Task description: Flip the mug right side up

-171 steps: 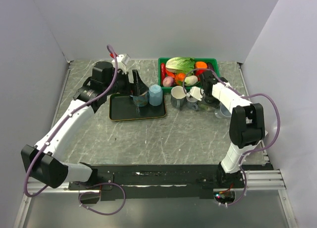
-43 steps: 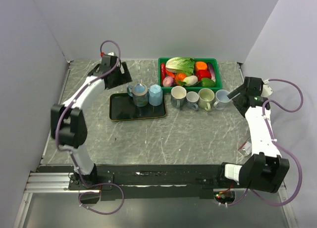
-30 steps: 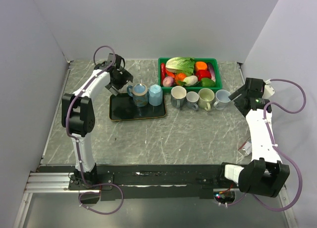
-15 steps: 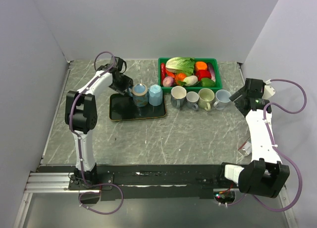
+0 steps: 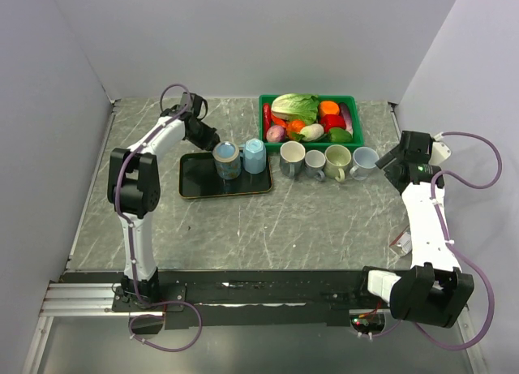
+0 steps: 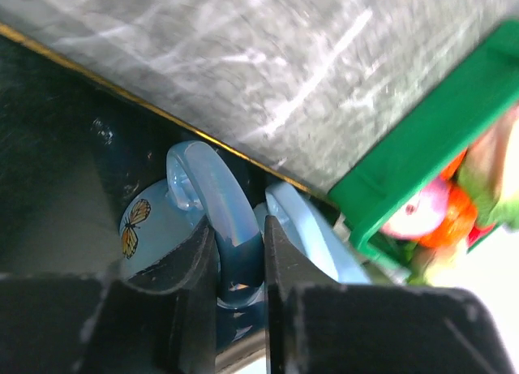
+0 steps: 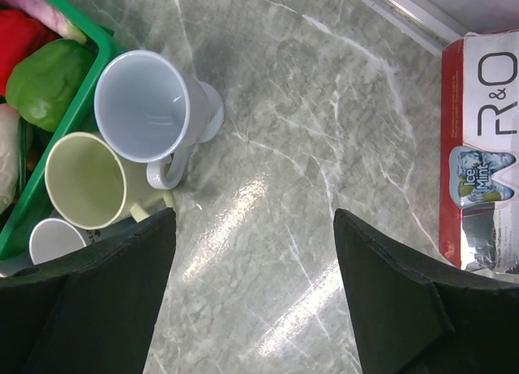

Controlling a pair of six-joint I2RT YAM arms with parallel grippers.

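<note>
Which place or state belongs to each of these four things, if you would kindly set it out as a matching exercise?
Things
1. butterfly mug
2. pale yellow mug
3. right hand
4. green crate

Places or states
A. filled with vegetables
B. open, holding nothing
C. on the black tray, its handle pinched by the left hand
D. standing mouth up in the row of mugs

Pairs: 1-C, 2-D, 3-B, 4-A
</note>
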